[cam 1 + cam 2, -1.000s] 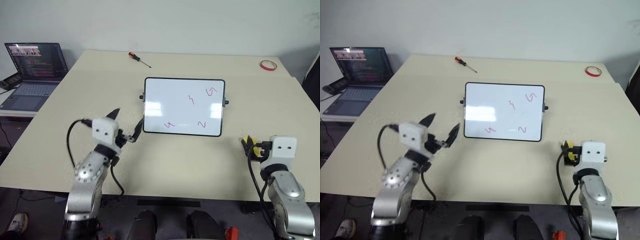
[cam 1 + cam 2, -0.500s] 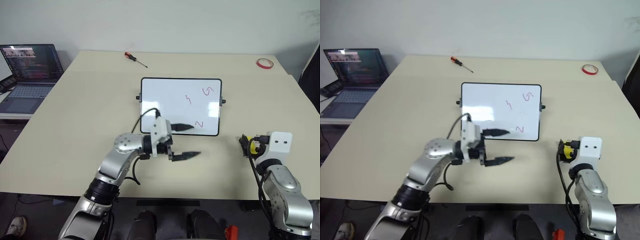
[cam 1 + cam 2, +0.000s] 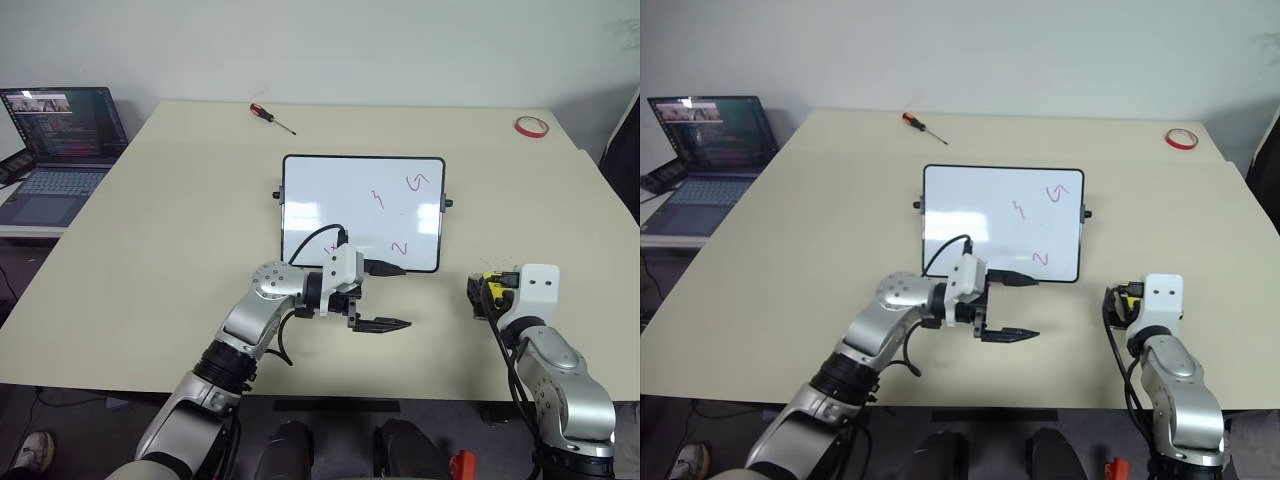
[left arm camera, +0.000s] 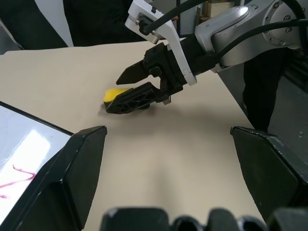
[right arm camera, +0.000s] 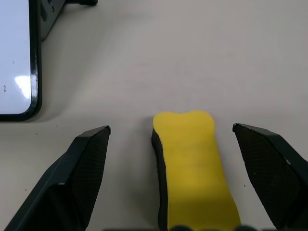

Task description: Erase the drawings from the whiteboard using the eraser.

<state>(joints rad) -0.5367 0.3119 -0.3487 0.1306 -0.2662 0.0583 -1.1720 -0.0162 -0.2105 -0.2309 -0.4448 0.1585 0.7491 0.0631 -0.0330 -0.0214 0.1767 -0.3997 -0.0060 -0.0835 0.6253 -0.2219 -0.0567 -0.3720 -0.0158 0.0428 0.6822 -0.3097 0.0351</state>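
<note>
- At the lower right of the head views, the right pincer (image 3: 484,297) sat low over the beige surface (image 3: 180,220), fingers spread wide with the yellow eraser (image 5: 195,168) lying between them, not yet clamped; the eraser rested on the surface.
- At lower centre, the left pincer (image 3: 388,297) pointed toward the right of the frame, fingers apart and empty, its upper finger over the near edge of the whiteboard (image 3: 320,190).
- At mid-frame the whiteboard stood tilted on its stand; three red drawings (image 3: 416,183) were plain on its right half, and a faint trace showed beside the left wrist housing.
- Judged from this, no erasing had been done: gripping the eraser, carrying it to the board and wiping every mark all remained.
- Farther off, a screwdriver (image 3: 275,117) lay at upper centre, a red tape ring (image 3: 531,127) at upper right, and a laptop (image 3: 60,140) at upper left.
</note>
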